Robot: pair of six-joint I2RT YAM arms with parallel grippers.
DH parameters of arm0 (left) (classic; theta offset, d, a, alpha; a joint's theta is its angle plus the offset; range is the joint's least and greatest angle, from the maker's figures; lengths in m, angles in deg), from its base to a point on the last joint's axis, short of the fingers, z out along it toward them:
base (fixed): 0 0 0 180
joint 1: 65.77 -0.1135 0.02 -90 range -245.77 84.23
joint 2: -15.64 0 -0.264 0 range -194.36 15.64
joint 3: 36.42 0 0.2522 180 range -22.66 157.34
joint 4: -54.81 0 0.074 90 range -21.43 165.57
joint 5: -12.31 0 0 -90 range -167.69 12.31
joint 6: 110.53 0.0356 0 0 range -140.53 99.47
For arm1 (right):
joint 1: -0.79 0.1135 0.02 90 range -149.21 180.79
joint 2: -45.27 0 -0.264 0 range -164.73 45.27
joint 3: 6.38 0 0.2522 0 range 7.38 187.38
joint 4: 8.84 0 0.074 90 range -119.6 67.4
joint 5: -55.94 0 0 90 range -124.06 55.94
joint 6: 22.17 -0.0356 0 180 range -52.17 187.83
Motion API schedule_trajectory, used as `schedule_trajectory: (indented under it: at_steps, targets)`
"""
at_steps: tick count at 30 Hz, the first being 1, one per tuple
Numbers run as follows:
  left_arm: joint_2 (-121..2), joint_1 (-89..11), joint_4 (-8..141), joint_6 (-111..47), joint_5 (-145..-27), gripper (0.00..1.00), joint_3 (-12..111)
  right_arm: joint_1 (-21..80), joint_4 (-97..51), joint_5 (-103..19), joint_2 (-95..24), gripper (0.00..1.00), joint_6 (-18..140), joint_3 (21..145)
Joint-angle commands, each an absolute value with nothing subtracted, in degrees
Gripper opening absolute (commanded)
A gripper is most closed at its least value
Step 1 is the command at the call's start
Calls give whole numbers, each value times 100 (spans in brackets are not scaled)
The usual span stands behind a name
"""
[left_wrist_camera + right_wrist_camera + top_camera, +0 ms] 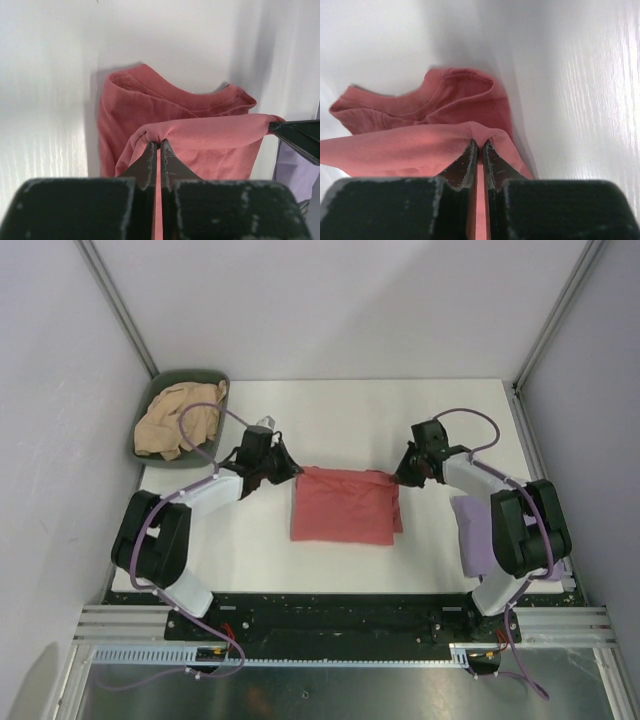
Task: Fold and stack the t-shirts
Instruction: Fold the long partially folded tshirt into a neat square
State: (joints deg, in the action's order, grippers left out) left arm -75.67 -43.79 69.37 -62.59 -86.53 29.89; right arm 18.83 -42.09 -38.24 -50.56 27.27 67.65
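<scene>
The salmon-red t-shirt [343, 505] lies partly folded mid-table, its far edge lifted and stretched between both grippers. My left gripper [286, 468] is shut on the far left corner of that edge [159, 137]; the collar part [170, 95] lies on the table beyond. Pinching the far right corner [481, 137] is my right gripper [397, 477], also shut. A pale lavender t-shirt [475, 530] lies folded at the right, partly under the right arm. The tan-beige t-shirt [178, 422] sits crumpled in the bin.
The dark green oval bin [190, 380] stands at the table's far left corner. Walls enclose the white table [340, 420] on three sides. Both arms' bases sit at the near edge.
</scene>
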Motion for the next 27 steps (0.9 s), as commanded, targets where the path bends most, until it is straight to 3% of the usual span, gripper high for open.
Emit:
schedule_trajectory:
  at_steps: [1,3,5,6,8,10,12,14,17,20,22,25,27]
  targets:
    - [-7950,-4628,7098,-6122,-8226,0,3526,1604,-3931,-3789,-5311,1,2832,7252]
    - [-8362,-4734,7111,-6030,-8279,0,3897,1454,-3757,-3967,-5616,8,2864,7484]
    - [-8755,-4831,7112,-5930,-8463,2,4300,1350,-3628,-4102,-5886,26,2879,7729]
    - [-8940,-4860,7112,-5863,-8542,10,4502,1308,-3652,-4158,-6032,34,2897,7868]
    - [-9163,-4898,7165,-5723,-8577,36,4822,1245,-3773,-4226,-6175,46,2973,8128]
    - [-9156,-4966,7211,-5671,-8551,59,4940,1245,-3902,-4180,-6085,52,3082,8233]
    - [-9009,-5030,7236,-5618,-8540,69,4945,1298,-4064,-4006,-5907,54,3236,8257]
    - [-8801,-5039,7316,-5592,-8528,71,4896,1375,-4271,-3907,-5730,52,3330,8260]
    - [-8397,-4955,7428,-5661,-8508,67,4590,1710,-4528,-3746,-5548,47,3462,8268]
    - [-8013,-4704,7466,-5695,-8465,57,4212,2151,-4651,-3499,-5478,42,3513,8262]
    - [-7978,-4555,7471,-5712,-8499,47,4102,2289,-4513,-3539,-5572,37,3478,8260]
    - [-8291,-4491,7467,-5780,-8732,22,4174,2305,-4171,-3814,-5856,31,3378,8312]
    - [-8509,-4480,7469,-5823,-8794,13,4248,2275,-4037,-3886,-6104,29,3390,8410]
